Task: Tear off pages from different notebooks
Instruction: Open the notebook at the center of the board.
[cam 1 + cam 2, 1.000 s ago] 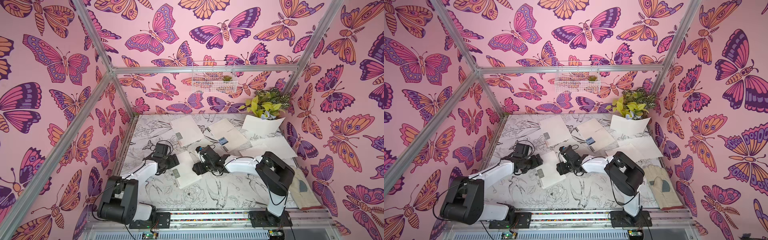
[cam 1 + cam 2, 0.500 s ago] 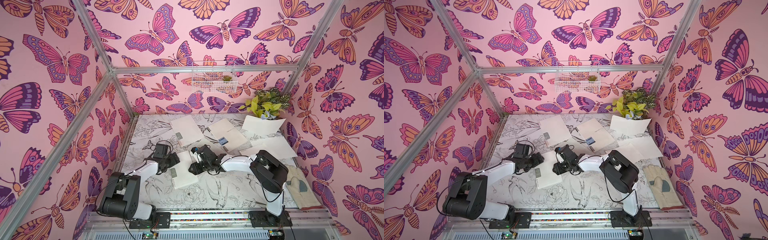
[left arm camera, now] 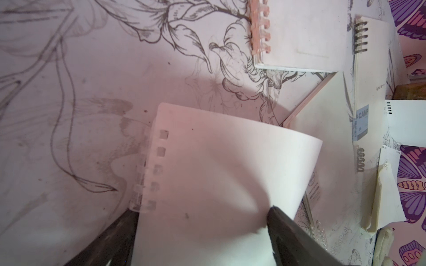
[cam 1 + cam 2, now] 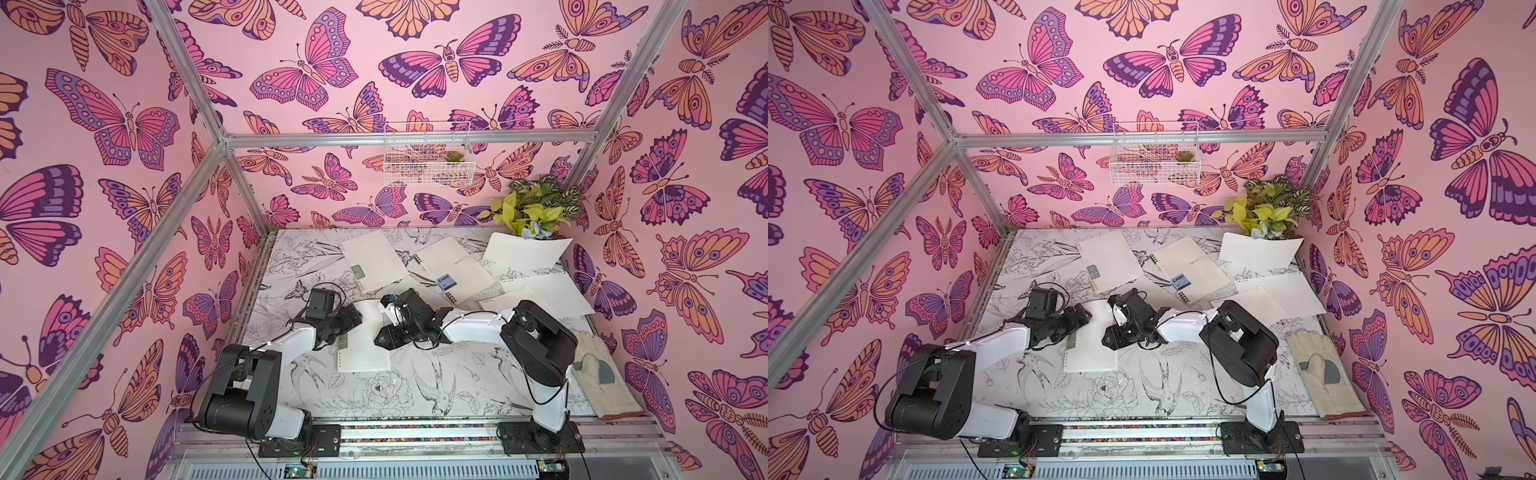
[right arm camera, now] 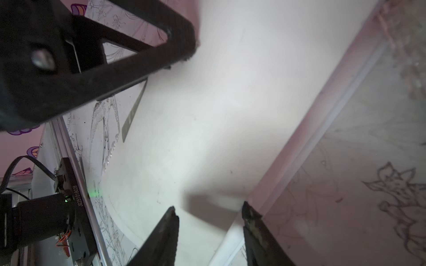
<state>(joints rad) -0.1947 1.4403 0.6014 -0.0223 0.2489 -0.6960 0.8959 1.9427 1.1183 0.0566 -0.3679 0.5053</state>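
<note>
A white-coiled notebook lies mid-table between both arms. My left gripper sits over its coil edge with jaws wide open. In the left wrist view its fingers straddle a page that bows upward, its punched holes still on the coil. My right gripper is at the opposite edge, jaws partly open. The page's lifted edge rises between them with gaps showing. Further back lie another white-coiled notebook and the black-coiled CAMP notebook. Loose pages lie at the back right.
A pale work glove lies by the right edge. A leafy plant stands in the back right corner, and a wire basket hangs on the back wall. Metal frame posts and butterfly walls enclose the table.
My right arm has slid left to the centre notebook's edge and its jaws have narrowed. The notebook has shifted slightly. The left gripper has stayed in place.
</note>
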